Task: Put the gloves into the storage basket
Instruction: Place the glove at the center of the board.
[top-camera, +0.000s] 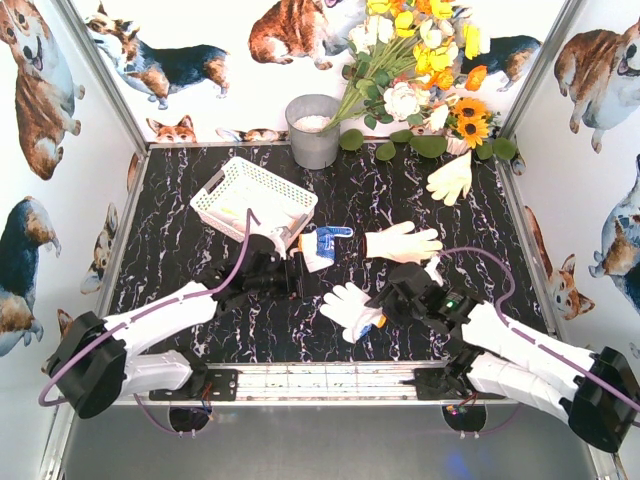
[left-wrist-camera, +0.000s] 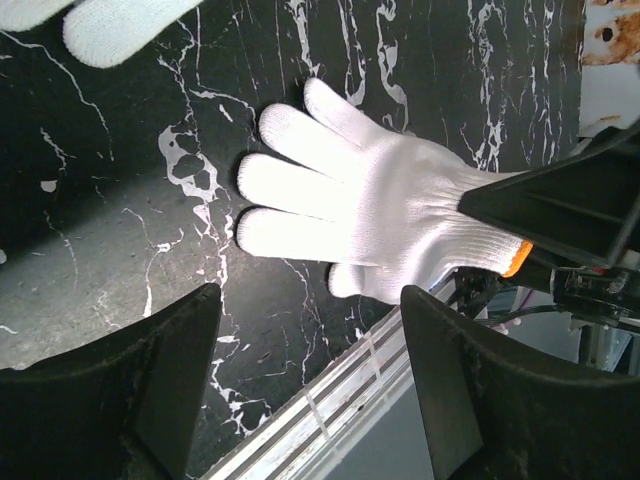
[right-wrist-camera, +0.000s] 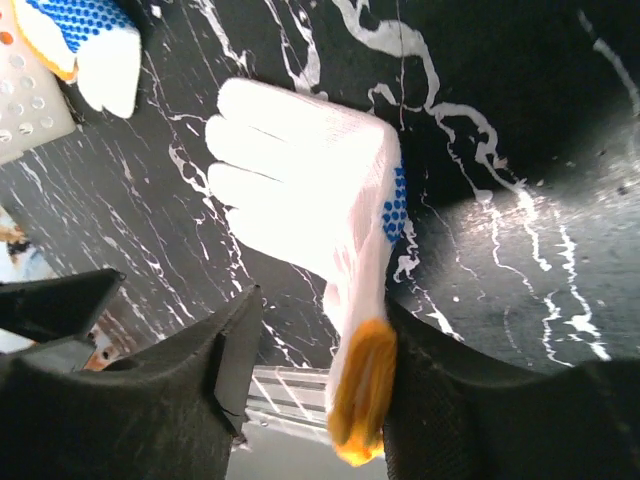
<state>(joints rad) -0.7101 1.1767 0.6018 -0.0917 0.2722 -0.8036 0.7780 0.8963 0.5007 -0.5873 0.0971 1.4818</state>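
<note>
A white glove with an orange cuff (top-camera: 348, 303) lies with its cuff raised and its fingers on the black marble table near the front rail, pointing left. My right gripper (top-camera: 388, 310) stands open around its cuff (right-wrist-camera: 362, 385). The cuff rests against one finger (right-wrist-camera: 440, 400), with a gap to the other. My left gripper (top-camera: 298, 272) is open and holds nothing; it hovers just left of this glove (left-wrist-camera: 400, 215). A blue-and-white glove (top-camera: 325, 243) lies beside the white storage basket (top-camera: 255, 200). A cream glove (top-camera: 400, 243) lies at centre right, and another (top-camera: 452, 180) lies further back.
A grey metal bucket (top-camera: 313, 130) and a bunch of flowers (top-camera: 420, 60) stand at the back of the table. Printed walls close in left, right and back. The metal front rail (top-camera: 320, 380) runs between the arm bases.
</note>
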